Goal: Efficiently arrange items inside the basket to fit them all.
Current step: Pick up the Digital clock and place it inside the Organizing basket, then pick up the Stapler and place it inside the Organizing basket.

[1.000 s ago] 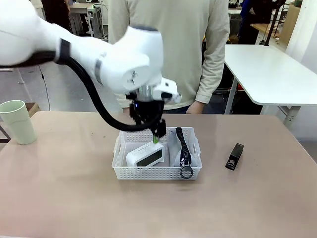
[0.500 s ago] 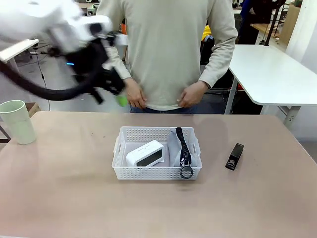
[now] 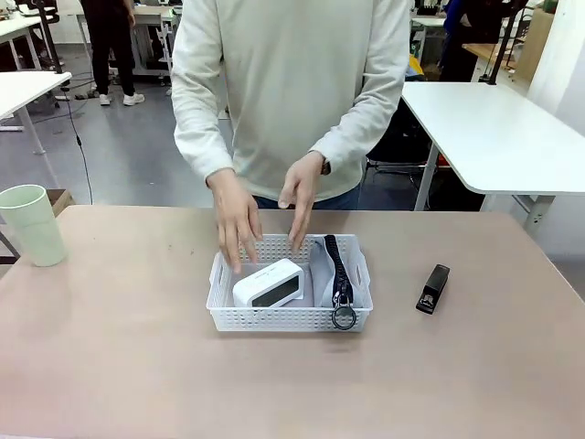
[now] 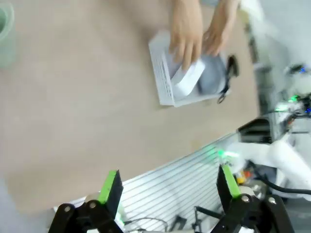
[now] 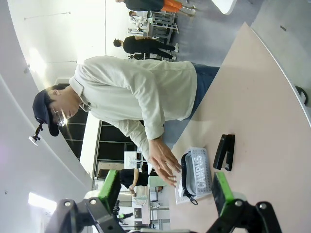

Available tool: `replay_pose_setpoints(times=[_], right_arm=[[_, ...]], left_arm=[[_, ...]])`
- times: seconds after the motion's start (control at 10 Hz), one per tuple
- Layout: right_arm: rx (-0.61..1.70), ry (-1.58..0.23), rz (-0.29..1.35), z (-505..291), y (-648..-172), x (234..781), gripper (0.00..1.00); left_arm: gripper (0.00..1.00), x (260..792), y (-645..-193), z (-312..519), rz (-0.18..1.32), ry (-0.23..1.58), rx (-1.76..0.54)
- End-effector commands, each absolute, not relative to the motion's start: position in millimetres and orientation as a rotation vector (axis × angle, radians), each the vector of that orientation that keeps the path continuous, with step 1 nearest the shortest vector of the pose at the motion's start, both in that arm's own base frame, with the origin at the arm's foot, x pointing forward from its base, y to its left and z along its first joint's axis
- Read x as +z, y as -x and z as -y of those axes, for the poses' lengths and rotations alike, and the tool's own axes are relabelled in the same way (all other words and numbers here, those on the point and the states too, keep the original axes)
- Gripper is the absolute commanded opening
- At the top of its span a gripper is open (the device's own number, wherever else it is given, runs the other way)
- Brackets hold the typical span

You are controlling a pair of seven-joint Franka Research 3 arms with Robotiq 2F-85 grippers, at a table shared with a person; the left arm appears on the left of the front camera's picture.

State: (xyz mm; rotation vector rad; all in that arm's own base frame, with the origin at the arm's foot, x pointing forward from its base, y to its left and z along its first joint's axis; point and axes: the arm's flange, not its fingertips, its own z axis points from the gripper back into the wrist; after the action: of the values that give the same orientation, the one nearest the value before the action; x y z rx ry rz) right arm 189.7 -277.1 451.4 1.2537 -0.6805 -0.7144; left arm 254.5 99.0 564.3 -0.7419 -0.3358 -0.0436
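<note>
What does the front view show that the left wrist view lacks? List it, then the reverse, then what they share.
Front view's extras: the stapler lying on the table right of the basket, and the person's torso. Left wrist view's extras: the left gripper, open, well above the table. Shared: the basket holding the box and pouch, the person's hands over it, and the cup.

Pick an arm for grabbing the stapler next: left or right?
Right, likely: the stapler lies on the table right of the basket, and the right gripper is open. The person's hands are over the basket.
</note>
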Motion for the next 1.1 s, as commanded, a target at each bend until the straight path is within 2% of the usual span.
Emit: replay_pose_setpoints(times=[0.0, 0.2, 0.3, 0.4, 1.0], right_arm=[[-0.693, -1.259, 0.716, 278, -191, 453, 1.00], [-0.693, -1.259, 0.716, 278, -191, 453, 1.00], [-0.693, -1.259, 0.716, 278, -191, 453, 1.00], [-0.693, -1.259, 0.716, 278, -191, 453, 1.00], [-0.693, -1.259, 0.716, 278, -191, 453, 1.00]], left_arm=[[1.00, 546, -236, -168, 0.391, 0.948, 0.091], [1.00, 514, -200, -207, 0.509, 1.147, 0.168], [1.00, 501, -202, -201, 0.417, 1.166, 0.141], [1.00, 526, -193, -211, 0.461, 1.044, 0.179], [1.00, 526, -193, -211, 0.461, 1.044, 0.179]])
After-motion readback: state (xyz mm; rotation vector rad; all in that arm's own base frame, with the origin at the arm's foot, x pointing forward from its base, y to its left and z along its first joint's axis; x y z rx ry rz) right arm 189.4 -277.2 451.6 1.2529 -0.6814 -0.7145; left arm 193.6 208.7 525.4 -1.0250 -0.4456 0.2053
